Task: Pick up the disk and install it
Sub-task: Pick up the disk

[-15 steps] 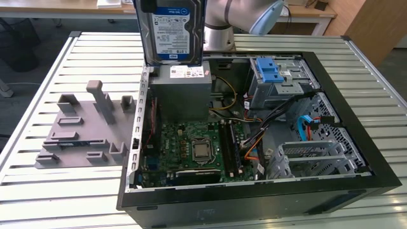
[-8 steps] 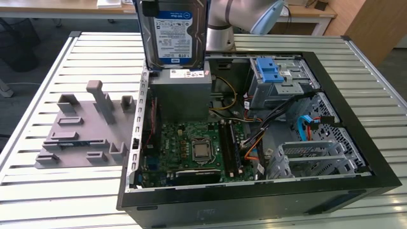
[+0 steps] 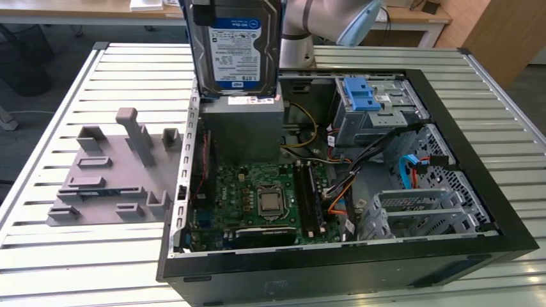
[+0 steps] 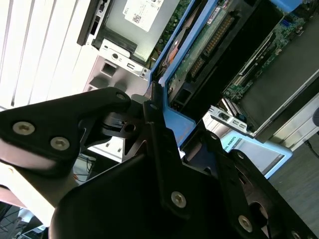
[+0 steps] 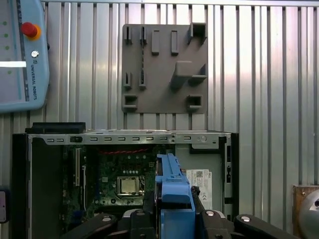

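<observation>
Your gripper is closed narrow on the disk, with a finger on each side of its blue rail frame. The disk is upright with its label facing the exterior camera, held above the open computer case, over the motherboard, beside the grey power supply box at the case's back corner. In the first wrist view the disk is edge-on above the case's motherboard. A grey fixture plate lies on the table beside the case, apart from it.

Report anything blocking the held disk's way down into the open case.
Nothing visible lies between. The disk hangs in the gripper above the motherboard inside the uncovered case; loose cables lie beside the drive cage.
</observation>
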Motion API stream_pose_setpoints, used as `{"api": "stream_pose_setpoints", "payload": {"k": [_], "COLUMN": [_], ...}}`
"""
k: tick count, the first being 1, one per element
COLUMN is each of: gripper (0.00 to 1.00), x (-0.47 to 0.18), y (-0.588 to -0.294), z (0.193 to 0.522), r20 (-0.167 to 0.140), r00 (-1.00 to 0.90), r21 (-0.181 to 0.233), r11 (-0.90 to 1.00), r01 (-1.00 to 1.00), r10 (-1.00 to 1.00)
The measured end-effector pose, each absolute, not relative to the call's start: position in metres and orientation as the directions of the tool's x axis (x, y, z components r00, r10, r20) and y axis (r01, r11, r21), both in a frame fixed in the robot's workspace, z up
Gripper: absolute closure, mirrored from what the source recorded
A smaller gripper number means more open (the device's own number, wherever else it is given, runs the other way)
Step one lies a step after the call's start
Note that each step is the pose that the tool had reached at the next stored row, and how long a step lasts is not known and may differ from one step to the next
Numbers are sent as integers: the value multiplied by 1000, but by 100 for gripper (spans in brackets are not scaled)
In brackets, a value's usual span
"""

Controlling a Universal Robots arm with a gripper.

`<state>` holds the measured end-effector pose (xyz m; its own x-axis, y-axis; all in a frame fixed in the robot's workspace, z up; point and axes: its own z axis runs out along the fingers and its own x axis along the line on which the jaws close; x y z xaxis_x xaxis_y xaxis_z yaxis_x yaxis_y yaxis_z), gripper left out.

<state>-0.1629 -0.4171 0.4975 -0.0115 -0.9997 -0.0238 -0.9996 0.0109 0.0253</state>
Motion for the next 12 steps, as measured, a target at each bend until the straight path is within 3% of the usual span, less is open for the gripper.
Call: {"api": "stream_pose_setpoints", "payload": {"k": [12], "gripper": [64], "x": [-160], "y": [-417], "z": [498], "r20": [-24], "r00": [-11], "r21": [25], "r11": [11], "r01": [-1000], "r10": [-1000]}}
